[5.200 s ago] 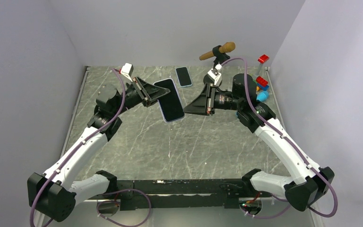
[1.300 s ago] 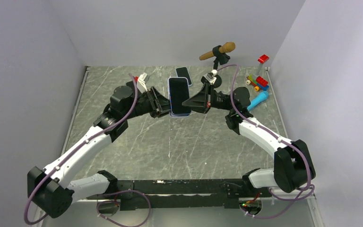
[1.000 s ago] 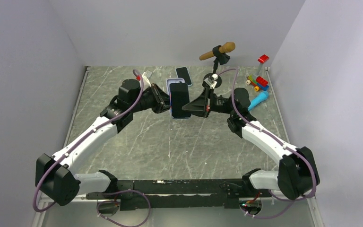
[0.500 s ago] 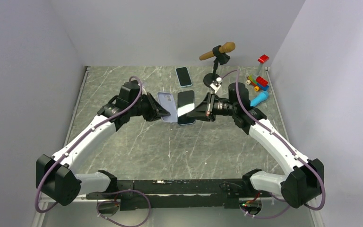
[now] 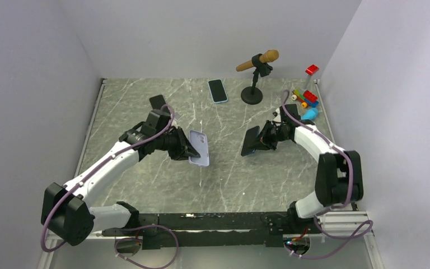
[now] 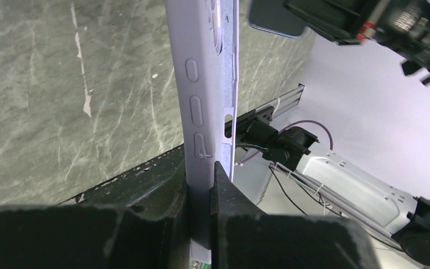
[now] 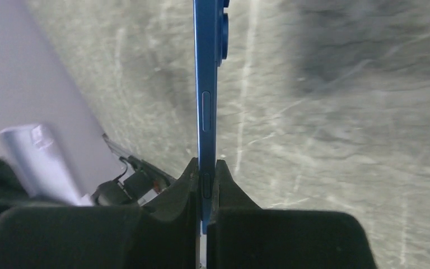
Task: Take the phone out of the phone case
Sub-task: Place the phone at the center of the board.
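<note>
- Phone (image 5: 250, 141) and phone case (image 5: 200, 151) are now well apart. Half a second ago they were side by side, so extraction looks done.
- My left gripper (image 5: 190, 152) clamps the lilac case edge-on, and my right gripper (image 5: 260, 139) pinches the blue phone.
- Open table (image 5: 224, 179) lies between and below both, and toy blocks (image 5: 309, 100) crowd my right.

From above and behind the arm bases (image 5: 213, 224) we look down on the desk (image 5: 224, 174). Our wrist views sit close, sighting along the left end effector (image 6: 201, 174) and right end effector (image 7: 206, 165) over that same desk, facing each other
</note>
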Tool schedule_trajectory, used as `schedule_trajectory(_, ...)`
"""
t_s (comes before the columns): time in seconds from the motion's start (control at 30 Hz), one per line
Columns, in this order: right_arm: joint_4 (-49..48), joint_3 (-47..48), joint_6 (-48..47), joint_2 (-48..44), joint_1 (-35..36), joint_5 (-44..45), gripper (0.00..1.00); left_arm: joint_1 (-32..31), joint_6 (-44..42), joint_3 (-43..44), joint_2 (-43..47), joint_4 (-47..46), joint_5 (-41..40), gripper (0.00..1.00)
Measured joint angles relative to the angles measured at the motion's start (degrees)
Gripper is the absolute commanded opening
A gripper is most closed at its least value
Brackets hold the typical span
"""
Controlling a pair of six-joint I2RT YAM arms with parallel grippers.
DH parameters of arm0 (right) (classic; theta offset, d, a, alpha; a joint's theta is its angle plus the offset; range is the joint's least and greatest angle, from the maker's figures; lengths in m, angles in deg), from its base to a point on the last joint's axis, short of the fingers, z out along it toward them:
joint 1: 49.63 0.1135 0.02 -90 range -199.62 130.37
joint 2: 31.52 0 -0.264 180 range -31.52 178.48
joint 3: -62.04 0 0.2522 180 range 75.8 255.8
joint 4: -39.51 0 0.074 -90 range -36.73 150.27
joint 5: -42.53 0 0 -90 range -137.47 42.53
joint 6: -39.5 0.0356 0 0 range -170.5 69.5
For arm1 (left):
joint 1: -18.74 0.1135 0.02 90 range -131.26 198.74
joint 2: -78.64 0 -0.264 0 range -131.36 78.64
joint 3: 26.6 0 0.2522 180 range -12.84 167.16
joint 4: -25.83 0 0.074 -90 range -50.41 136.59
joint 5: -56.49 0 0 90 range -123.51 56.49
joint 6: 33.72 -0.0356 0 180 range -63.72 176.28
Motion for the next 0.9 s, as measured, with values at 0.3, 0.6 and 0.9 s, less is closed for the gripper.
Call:
schedule_trajectory(0.3, -6.3, -0.4, 1.1, 10.9, -5.7, 1.9, 0.00, 0.0, -6.6, 10.5, -5.4, 4.4, 3.2, 0.00)
schedule_trajectory(0.6, -23.0, -1.6, 3.2, 17.4, -7.2, -0.2, 0.00, -0.2, -7.6, 8.5, -3.5, 6.2, 4.3, 0.00)
schedule_trajectory(0.9, -35.3, -9.1, 7.5, 16.1, -8.0, 0.1, 0.00, -0.3, -7.6, 8.5, -2.7, 5.5, 5.3, 0.00)
